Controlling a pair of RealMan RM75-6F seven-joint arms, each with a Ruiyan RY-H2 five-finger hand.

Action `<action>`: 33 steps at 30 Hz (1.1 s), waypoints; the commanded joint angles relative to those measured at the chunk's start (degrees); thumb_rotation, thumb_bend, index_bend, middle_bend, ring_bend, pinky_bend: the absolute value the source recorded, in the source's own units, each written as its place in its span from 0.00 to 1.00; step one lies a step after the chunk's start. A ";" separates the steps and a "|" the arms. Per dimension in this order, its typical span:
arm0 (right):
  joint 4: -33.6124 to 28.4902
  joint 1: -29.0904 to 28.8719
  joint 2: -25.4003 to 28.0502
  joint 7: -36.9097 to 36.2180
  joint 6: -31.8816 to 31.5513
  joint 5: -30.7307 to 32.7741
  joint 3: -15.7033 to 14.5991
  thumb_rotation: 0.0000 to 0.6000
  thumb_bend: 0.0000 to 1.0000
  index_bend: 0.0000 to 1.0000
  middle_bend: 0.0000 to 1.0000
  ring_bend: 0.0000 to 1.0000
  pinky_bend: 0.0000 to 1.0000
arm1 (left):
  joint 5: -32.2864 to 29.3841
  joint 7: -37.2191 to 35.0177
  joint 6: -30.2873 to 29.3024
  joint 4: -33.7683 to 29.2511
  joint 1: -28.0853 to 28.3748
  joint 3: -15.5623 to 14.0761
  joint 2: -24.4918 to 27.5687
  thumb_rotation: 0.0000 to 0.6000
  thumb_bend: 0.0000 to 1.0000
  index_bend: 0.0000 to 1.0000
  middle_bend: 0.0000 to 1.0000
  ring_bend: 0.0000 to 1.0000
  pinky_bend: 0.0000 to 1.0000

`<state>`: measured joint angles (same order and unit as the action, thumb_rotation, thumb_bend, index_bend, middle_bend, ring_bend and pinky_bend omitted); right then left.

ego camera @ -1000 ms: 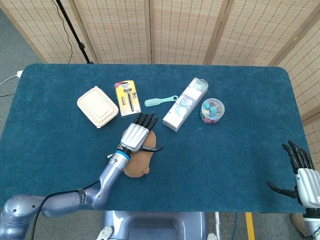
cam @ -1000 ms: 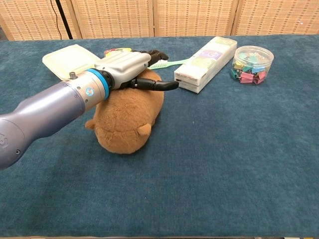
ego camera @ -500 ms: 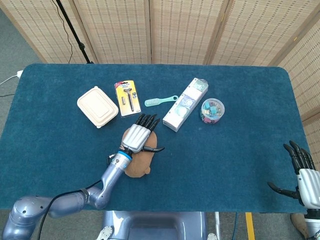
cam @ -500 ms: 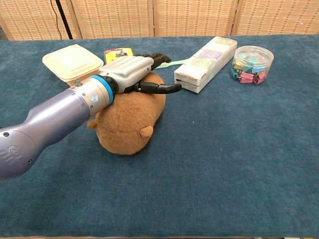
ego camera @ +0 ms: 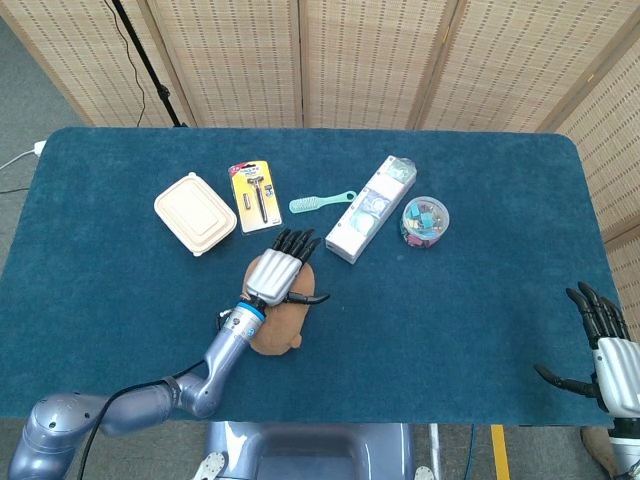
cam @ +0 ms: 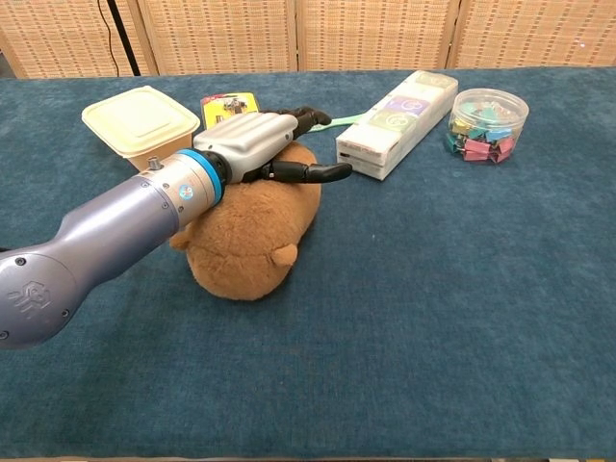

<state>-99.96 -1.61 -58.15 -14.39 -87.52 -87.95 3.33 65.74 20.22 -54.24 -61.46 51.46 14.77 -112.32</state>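
Note:
A brown plush toy (ego camera: 281, 327) (cam: 252, 239) lies on the blue table (ego camera: 450, 320), left of centre. My left hand (ego camera: 275, 271) (cam: 252, 139) lies flat over the far end of the toy, fingers stretched out towards the teal brush and thumb sticking out to the right. It grips nothing. Whether the palm presses on the plush cannot be told. My right hand (ego camera: 606, 352) hangs off the table's near right corner with its fingers apart and empty. It shows only in the head view.
Behind the toy stand a beige lidded container (ego camera: 195, 213) (cam: 141, 117), a razor pack (ego camera: 256, 196), a teal brush (ego camera: 320, 203), a long white box (ego camera: 370, 208) (cam: 397, 122) and a tub of coloured clips (ego camera: 425, 221) (cam: 486, 123).
My left forearm has shifted slightly over the plush toy, uncovering more of the beige container in the chest view. The right hand has barely moved.

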 commanded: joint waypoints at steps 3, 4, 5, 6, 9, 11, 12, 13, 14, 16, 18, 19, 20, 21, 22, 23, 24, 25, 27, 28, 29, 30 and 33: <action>0.03 0.05 0.09 -0.22 -0.10 0.07 0.06 1.00 0.00 0.00 0.00 0.00 0.00 | 0.17 -0.47 0.02 0.33 -0.11 0.01 0.01 0.01 0.00 0.00 0.00 0.00 0.00; 0.04 0.07 0.11 -0.26 -0.14 0.08 0.08 1.00 0.00 0.00 0.00 0.00 0.00 | 0.07 -0.43 0.05 0.27 -0.13 0.07 0.05 0.01 0.00 0.00 0.00 0.00 0.00; 0.05 0.06 0.12 -0.25 -0.13 0.09 0.09 1.00 0.00 0.00 0.00 0.00 0.00 | -0.04 -0.33 0.07 0.15 -0.14 0.15 0.10 0.01 0.00 0.00 0.00 0.00 0.00; 0.05 0.05 0.13 -0.22 -0.08 0.09 0.08 1.00 0.00 0.00 0.00 0.00 0.00 | -0.18 -0.09 0.07 -0.01 -0.14 0.23 0.20 0.01 0.00 0.00 0.00 0.00 0.00; 0.01 0.05 0.18 -0.24 -0.02 0.12 0.06 1.00 0.00 0.00 0.00 0.00 0.00 | -0.78 0.65 0.19 -0.38 -0.21 0.39 0.38 0.01 0.00 0.00 0.00 0.00 0.00; 0.00 0.06 0.20 -0.21 -0.02 0.13 0.06 1.00 0.00 0.00 0.00 0.00 0.00 | -1.16 1.12 0.27 -0.56 -0.24 0.46 0.48 0.01 0.00 0.00 0.00 0.00 0.00; -0.01 0.07 0.20 -0.23 -0.04 0.11 0.06 1.00 0.00 0.00 0.00 0.00 0.00 | -1.25 1.22 0.29 -0.63 -0.25 0.48 0.50 0.01 0.00 0.00 0.00 0.00 0.00; -0.01 0.07 0.21 -0.26 -0.04 0.12 0.06 1.00 0.00 0.00 0.00 0.00 0.00 | -1.34 1.30 0.30 -0.72 -0.27 0.49 0.52 0.01 0.00 0.00 0.00 0.00 0.00; -0.01 0.06 0.22 -0.26 -0.03 0.13 0.07 1.00 0.00 0.00 0.00 0.00 0.00 | -1.42 1.40 0.29 -0.86 -0.27 0.53 0.56 0.01 0.00 0.00 0.00 0.00 0.00; 0.01 0.06 0.23 -0.28 -0.02 0.15 0.08 1.00 0.00 0.00 0.00 0.00 0.00 | -1.43 1.44 0.23 -1.09 -0.29 0.56 0.66 0.01 0.00 0.00 0.00 0.00 0.00; 0.03 0.08 0.26 -0.37 -0.05 0.14 0.08 1.00 0.00 0.00 0.00 0.00 0.00 | -1.19 1.13 -0.40 -2.58 -0.41 0.99 1.35 0.01 0.00 0.00 0.00 0.00 0.00; 0.04 0.09 0.27 -0.40 -0.07 0.13 0.08 1.00 0.00 0.00 0.00 0.00 0.00 | -1.14 1.15 -0.55 -3.07 -0.47 1.04 1.61 0.01 0.00 0.00 0.00 0.00 0.00; 0.05 0.10 0.28 -0.44 -0.09 0.12 0.08 1.00 0.00 0.00 0.00 0.00 0.00 | -1.04 1.22 -0.85 -3.84 -0.53 1.18 2.03 0.01 0.00 0.00 0.00 0.00 0.00; 0.06 0.11 0.28 -0.46 -0.10 0.13 0.09 1.00 0.00 0.00 0.00 0.00 0.00 | -0.93 1.31 -1.13 -4.43 -0.58 1.28 2.35 0.01 0.00 0.00 0.00 0.00 0.00; 0.06 0.11 0.28 -0.49 -0.11 0.12 0.10 1.00 0.00 0.00 0.00 0.00 0.00 | -0.83 1.43 -1.41 -5.07 -0.63 1.39 2.70 0.01 0.00 0.00 0.00 0.00 0.00; 0.06 0.11 0.29 -0.51 -0.13 0.11 0.10 1.00 0.00 0.00 0.00 0.00 0.00 | -0.73 1.59 -1.69 -5.77 -0.69 1.48 3.10 0.01 0.00 0.00 0.00 0.00 0.00; 0.06 0.12 0.30 -0.53 -0.15 0.10 0.10 1.00 0.00 0.00 0.00 0.00 0.00 | -0.64 1.75 -1.99 -6.54 -0.77 1.60 3.53 0.01 0.00 0.00 0.00 0.00 0.00; 0.07 0.13 0.30 -0.53 -0.16 0.07 0.09 1.00 0.00 0.00 0.00 0.00 0.00 | -0.57 1.92 -2.30 -7.38 -0.85 1.73 3.98 0.01 0.00 0.00 0.00 0.00 0.00; 0.04 0.15 0.30 -0.56 -0.21 0.00 0.07 1.00 0.00 0.00 0.00 0.00 0.00 | -0.13 2.34 -3.41 -9.71 -1.06 2.21 5.32 0.01 0.00 0.00 0.00 0.00 0.00; 0.03 0.17 0.30 -0.56 -0.26 -0.05 0.07 1.00 0.00 0.00 0.00 0.00 0.00 | 0.15 2.78 -4.16 -11.71 -1.33 2.43 6.51 0.01 0.00 0.00 0.00 0.00 0.00; 0.02 0.18 0.29 -0.52 -0.30 -0.08 0.06 1.00 0.00 0.00 0.00 0.00 0.00 | 0.19 3.11 -4.48 -12.98 -1.53 2.50 7.29 0.01 0.00 0.00 0.00 0.00 0.00; -0.02 0.19 0.29 -0.46 -0.32 -0.14 0.04 1.00 0.00 0.00 0.00 0.00 0.00 | 0.34 3.63 -5.24 -15.23 -1.89 2.77 8.69 0.01 0.00 0.00 0.00 0.00 0.00; -0.12 0.19 0.26 -0.36 -0.30 -0.37 -0.08 1.00 0.00 0.00 0.00 0.00 0.00 | -0.01 5.85 -6.59 -21.45 -3.09 2.83 12.92 0.01 0.00 0.00 0.00 0.00 0.00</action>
<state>-100.07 -1.42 -57.88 -14.76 -87.83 -88.31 3.26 65.67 23.86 -58.95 -77.45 49.64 17.19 -103.53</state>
